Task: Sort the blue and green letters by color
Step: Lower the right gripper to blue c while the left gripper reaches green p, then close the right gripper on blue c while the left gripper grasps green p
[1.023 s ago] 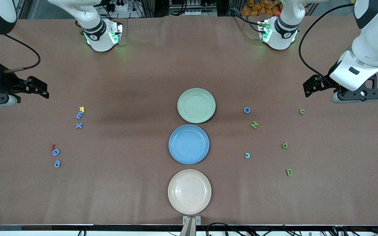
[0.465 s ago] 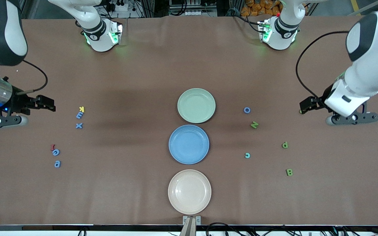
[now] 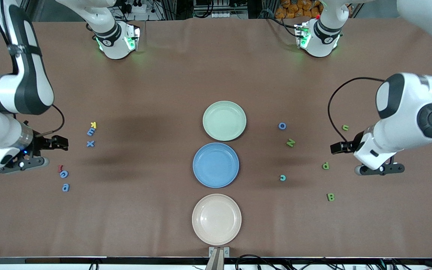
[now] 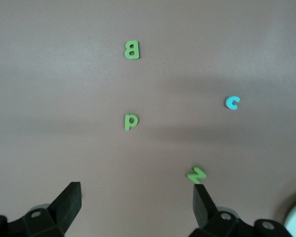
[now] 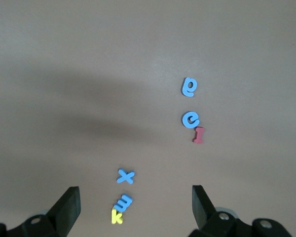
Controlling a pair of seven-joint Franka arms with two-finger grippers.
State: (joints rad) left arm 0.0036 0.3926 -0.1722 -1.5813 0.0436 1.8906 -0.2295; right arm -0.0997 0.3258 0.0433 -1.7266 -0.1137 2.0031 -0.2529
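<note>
Both grippers coming down with jaws apart and empty; no letter lifted yet.

Left gripper (image 4: 137,200) is hanging near green p (image 3: 325,165), with N (image 3: 290,142), u (image 3: 345,127) and B (image 3: 330,197) at three o'clock of the blue plate (image 3: 216,165). Right gripper (image 5: 135,202) is hanging by blue E (image 3: 90,132) and X (image 3: 90,143) at nine o'clock. Likely step: approaching the first picks. Next, each gripper is needing a square descent on one tiny piece, sparing yellow K (image 3: 93,124) just beside E. Brown worktop; green plate (image 3: 224,120) at twelve, cables and racks past it.

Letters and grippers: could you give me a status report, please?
Left gripper open over green p. Right gripper open near blue X. Plates empty. Nothing blocking.
</note>
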